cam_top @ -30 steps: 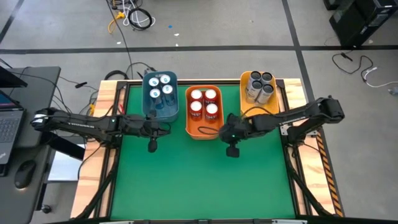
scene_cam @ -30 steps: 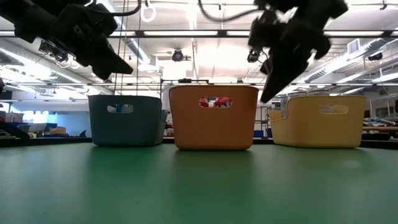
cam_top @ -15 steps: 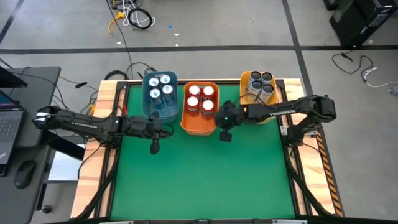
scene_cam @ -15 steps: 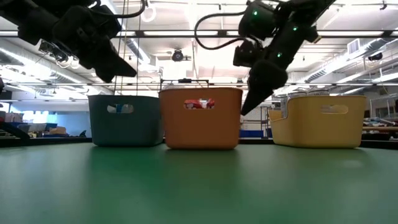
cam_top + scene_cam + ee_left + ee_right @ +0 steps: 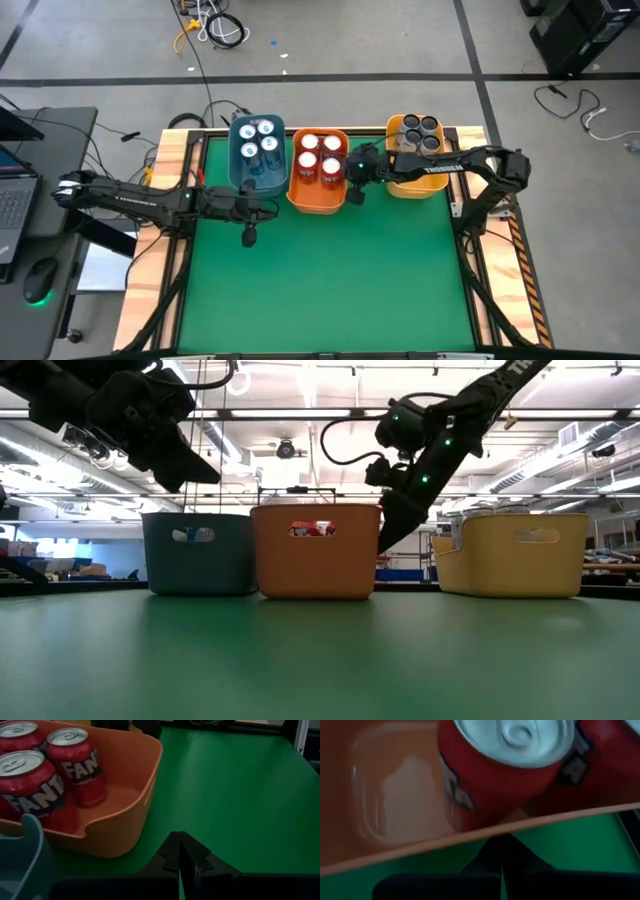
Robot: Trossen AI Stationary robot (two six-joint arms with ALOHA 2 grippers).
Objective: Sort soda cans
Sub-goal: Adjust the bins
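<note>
The right gripper (image 5: 352, 190), closed and empty, has pushed the orange bin (image 5: 318, 198) of red cans (image 5: 318, 157) left against the blue bin (image 5: 258, 178); sorting looks finished. The left gripper (image 5: 247, 234) hovers closed above the desk (image 5: 320, 290).

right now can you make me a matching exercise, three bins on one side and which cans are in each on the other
Column one:
1. blue bin
2. orange bin
3. yellow bin

Column two:
A. dark grey cans
B. teal cans with white tops
C. red cans

Pairs: 1-B, 2-C, 3-A
</note>
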